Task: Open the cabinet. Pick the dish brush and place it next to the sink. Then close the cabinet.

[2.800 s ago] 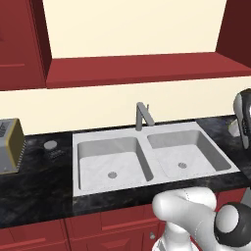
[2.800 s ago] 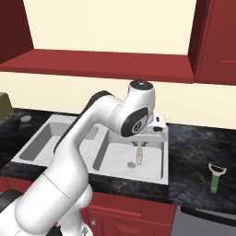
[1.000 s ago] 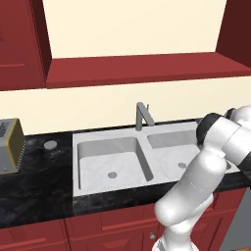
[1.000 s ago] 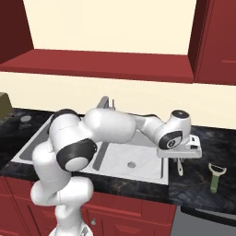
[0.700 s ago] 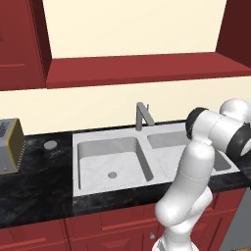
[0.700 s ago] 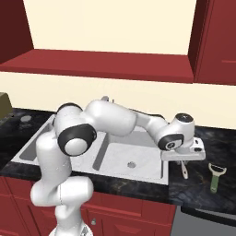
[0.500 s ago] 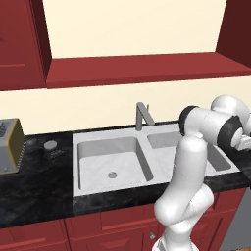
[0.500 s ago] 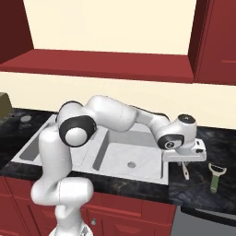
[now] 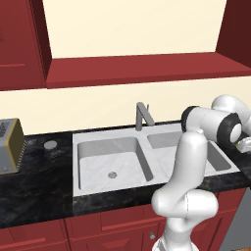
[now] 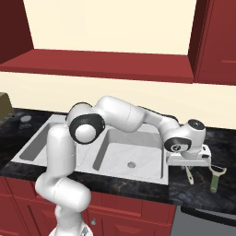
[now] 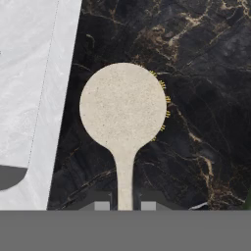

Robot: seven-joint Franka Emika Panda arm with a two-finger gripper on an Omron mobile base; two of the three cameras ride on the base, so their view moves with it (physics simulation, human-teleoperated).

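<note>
Cabinet [image 9: 142, 68] open; cream back wall and red floor board exposed, shelf bare in both base views.

Arm reaching over the right basin of the sink [image 10: 115, 159] to the black marble tabletop [image 10: 193, 191] just right of the basin rim. Gripper [image 10: 188, 169] low over that tabletop, pointing down, wrist flange level.

Dish brush [image 11: 123, 110] directly in front of the gripper in the hand view: round pale head up, slim handle running straight down between the two dark fingertips [image 11: 102, 205]. Fingertips set just beside the handle on either side; contact with the handle not resolvable, so grip state cannot be told. Brush seen against the marble tabletop, sink rim along the left edge of the hand view, brush near that rim but clear of it.

In the right base view, brush handle [image 10: 189, 175] showing pale below the gripper, slanting down to the tabletop, just right of the sink. Whether the brush rests on the tabletop or hangs just above it cannot be told.

Green-handled peeler [image 10: 215, 178] lying on the tabletop further right, apart from the brush.

In the left base view, yellow-grey toaster [image 9: 10, 146] at the far left of the tabletop, well apart from the sink; grey angular faucet [image 9: 142, 114] upright behind the basin divider.
</note>
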